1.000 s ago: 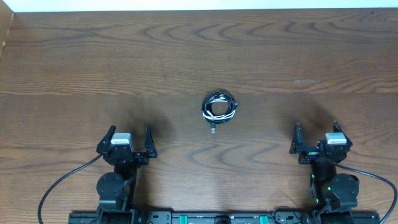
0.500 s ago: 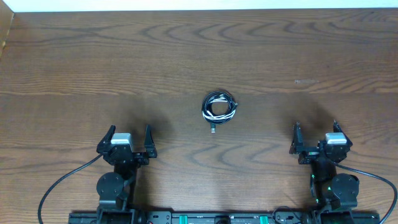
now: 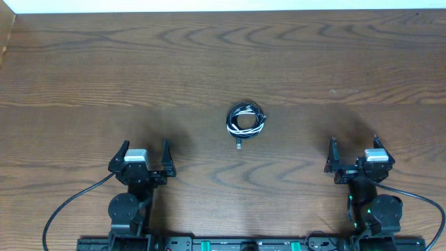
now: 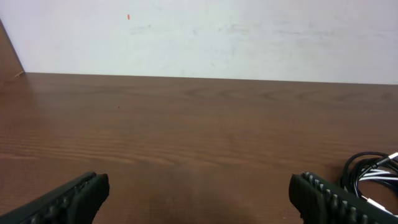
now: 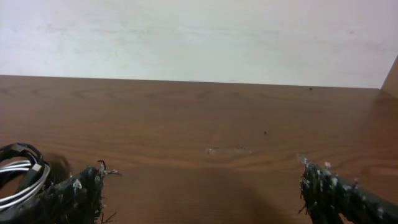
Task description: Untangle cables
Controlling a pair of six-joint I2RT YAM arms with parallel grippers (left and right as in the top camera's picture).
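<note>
Both spread wide, left gripper (image 3: 145, 143) at seven o'clock, right gripper (image 3: 353, 139) at five; cables (image 3: 246, 119) central, far from table (image 3: 223, 56) edges.

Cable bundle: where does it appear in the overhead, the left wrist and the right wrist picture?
Overhead: the cable bundle lies near the middle of the table, ahead of both arms.
Left wrist: at the lower right edge, partly cut off.
Right wrist: at the lower left edge, partly cut off.
Shared landmark: the white wall behind the table's far edge.
</note>
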